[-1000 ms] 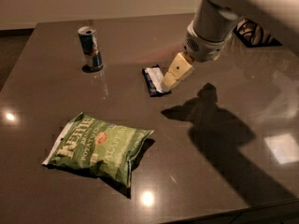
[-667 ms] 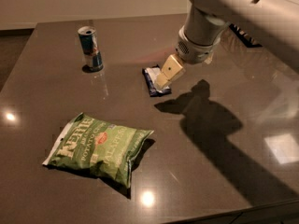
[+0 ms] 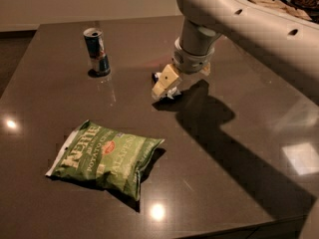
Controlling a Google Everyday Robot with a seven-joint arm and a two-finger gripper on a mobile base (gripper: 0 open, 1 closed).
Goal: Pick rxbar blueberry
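The gripper (image 3: 172, 81) hangs low over the tabletop (image 3: 60, 98) a little above the centre of the frame, its tan end pointing down and to the left. It sits right on top of the rxbar blueberry (image 3: 157, 76), which lies flat on the tabletop beneath it. Only scraps of the wrapper show (a dark blue and whitish end poking out at the upper left of the tan part, and a pale crumpled edge at its lower right). The gripper is open and has not closed on the bar; it cannot be told from this view whether it touches the wrapper.

The pale robot arm (image 3: 234, 19) comes in from the upper right corner of the frame and bends down to the gripper. It throws a broad dark shadow (image 3: 209, 118) across the tabletop toward the lower right.

A blue-and-silver drink can (image 3: 97, 51) stands upright in the upper left of the frame, well apart from the bar, with its open top showing. A large green chip bag (image 3: 104, 153) lies flat in the lower left, its printed face up and its long side running from left to lower right, also well apart from the bar and the gripper.

The tabletop is dark, glossy and brownish, with bright spots of reflected light at the left edge, near the bottom centre and at the right.
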